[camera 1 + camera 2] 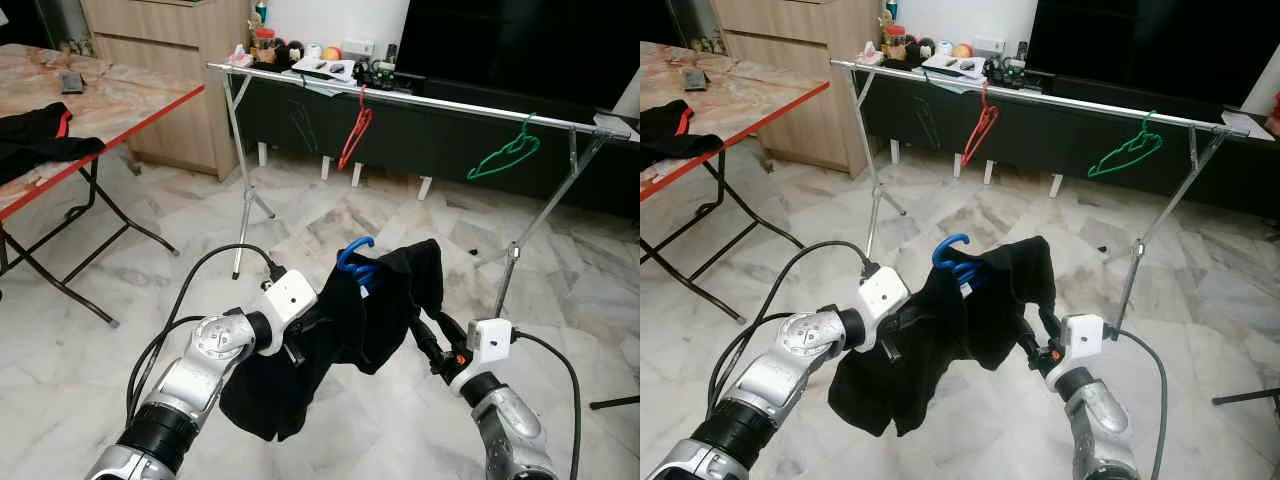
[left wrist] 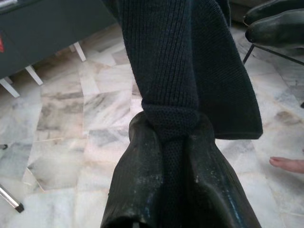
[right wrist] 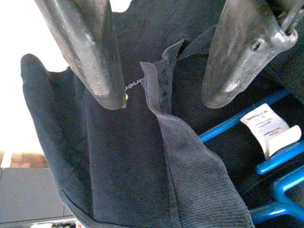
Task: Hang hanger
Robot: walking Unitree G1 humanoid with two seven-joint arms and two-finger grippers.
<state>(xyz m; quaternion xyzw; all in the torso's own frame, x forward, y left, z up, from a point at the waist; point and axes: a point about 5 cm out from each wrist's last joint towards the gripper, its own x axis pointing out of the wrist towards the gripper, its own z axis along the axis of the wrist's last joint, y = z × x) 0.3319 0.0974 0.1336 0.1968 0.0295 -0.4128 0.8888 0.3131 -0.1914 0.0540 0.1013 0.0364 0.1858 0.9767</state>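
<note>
A black garment [image 1: 375, 305] hangs on a blue hanger, whose hook [image 1: 355, 255] sticks up above the collar. My left gripper [image 2: 171, 128] is shut on a fold of the knit fabric at the garment's left side, low over the floor. At the garment's right side my right gripper [image 3: 166, 92] is open, its fingers [image 3: 90, 57] spread before the collar. The blue hanger's bars [image 3: 273, 164] and a white label show just beyond them. The silver clothes rail [image 1: 430, 101] stands further ahead, carrying a red hanger [image 1: 354, 137] and a green hanger [image 1: 505, 155].
A folding table [image 1: 120, 100] with a red edge stands at the left, with a black cloth [image 1: 35, 140] on it. A dark cabinet [image 1: 420, 140] runs behind the rail. Marble floor lies between me and the rail. Part of a person's foot or hand [image 2: 287, 164] rests on the floor.
</note>
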